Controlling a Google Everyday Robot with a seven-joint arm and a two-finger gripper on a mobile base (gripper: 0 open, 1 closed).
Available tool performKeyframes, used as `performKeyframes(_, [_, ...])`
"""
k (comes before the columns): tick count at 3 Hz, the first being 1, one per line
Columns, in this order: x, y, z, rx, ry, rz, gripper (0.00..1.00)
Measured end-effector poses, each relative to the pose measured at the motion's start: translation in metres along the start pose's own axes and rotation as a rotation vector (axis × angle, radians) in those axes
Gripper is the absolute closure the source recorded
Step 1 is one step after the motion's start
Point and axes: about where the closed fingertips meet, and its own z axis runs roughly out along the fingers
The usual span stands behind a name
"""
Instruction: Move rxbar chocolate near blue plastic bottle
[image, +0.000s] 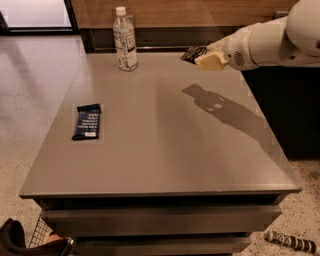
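The blue plastic bottle (125, 39) stands upright at the table's far left, clear with a white cap and a blue-and-white label. My gripper (204, 57) hangs in the air above the table's far right part, shut on the rxbar chocolate (192, 53), whose black wrapper end sticks out to the left of the cream fingers. The bar is well above the tabletop and to the right of the bottle. Its shadow falls on the table below.
A dark navy-blue wrapped bar (87, 121) lies flat on the grey table (160, 160) at the left. A wooden wall panel runs behind the table. A striped object (291, 241) lies on the floor at the lower right.
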Motion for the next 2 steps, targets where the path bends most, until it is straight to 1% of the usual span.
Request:
performKeyframes(1, [-0.013, 0.004, 0.051, -0.038, 0.021, -0.021, 1.00])
performKeyframes(2, [-0.028, 0.001, 0.109, -0.105, -0.036, -0.008, 1.00])
